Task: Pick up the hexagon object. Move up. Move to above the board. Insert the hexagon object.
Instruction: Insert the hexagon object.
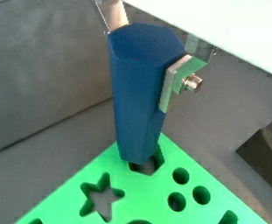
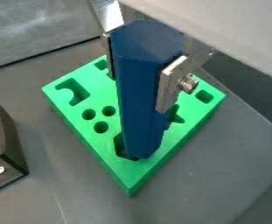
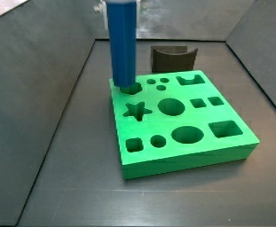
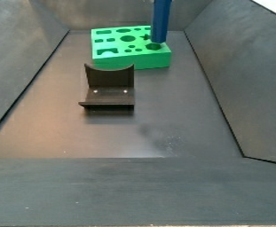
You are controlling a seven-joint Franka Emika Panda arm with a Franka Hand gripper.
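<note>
Toward the far end of the table, the board [image 4: 128, 49] lies flat with the fixture [image 4: 108, 87] nearer the table's middle. At a board corner, the hexagon object [image 2: 141, 87] stands upright, its lower end just above a cutout. The gripper [image 2: 144, 52] grasps its upper part, silver fingers [image 2: 172, 80] pressing opposite faces.

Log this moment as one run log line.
phase: insert | gripper: shut on hexagon object, above board corner | hexagon object: upright, tip just above board hole | fixture: apart
</note>
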